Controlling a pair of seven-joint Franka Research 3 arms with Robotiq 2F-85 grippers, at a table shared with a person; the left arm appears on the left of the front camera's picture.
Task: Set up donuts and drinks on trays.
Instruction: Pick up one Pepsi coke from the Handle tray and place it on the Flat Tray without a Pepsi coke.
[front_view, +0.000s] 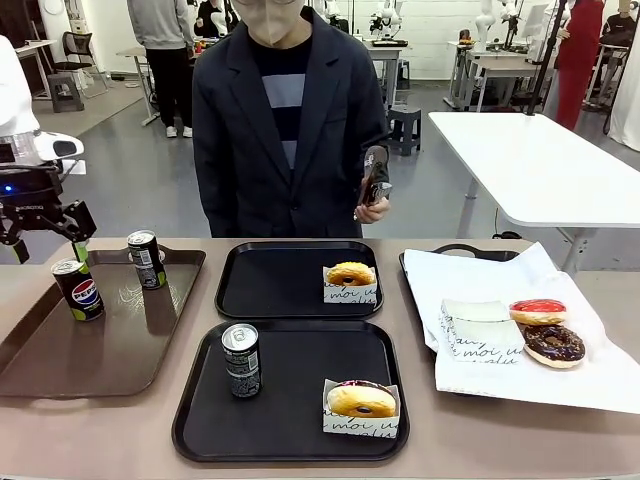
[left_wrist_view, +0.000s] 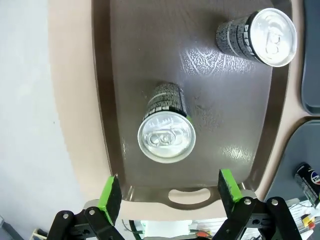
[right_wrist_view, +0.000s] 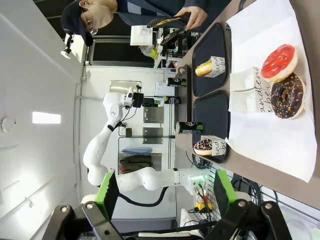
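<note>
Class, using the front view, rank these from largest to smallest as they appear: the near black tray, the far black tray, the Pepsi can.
1. Near black tray: looks largest, though partly from sitting closer to the camera.
2. Far black tray: same shape, looks smaller.
3. Pepsi can: clearly smallest.

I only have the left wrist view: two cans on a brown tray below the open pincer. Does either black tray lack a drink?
Observer: Yes, the far black tray holds a sleeved donut and no can.
Operator: And the near one?
Observer: The near black tray has a grey-black can and a second donut in its sleeve.
Operator: What is the person doing?
Observer: Standing at the far side of the table, holding tongs in one hand.
</note>
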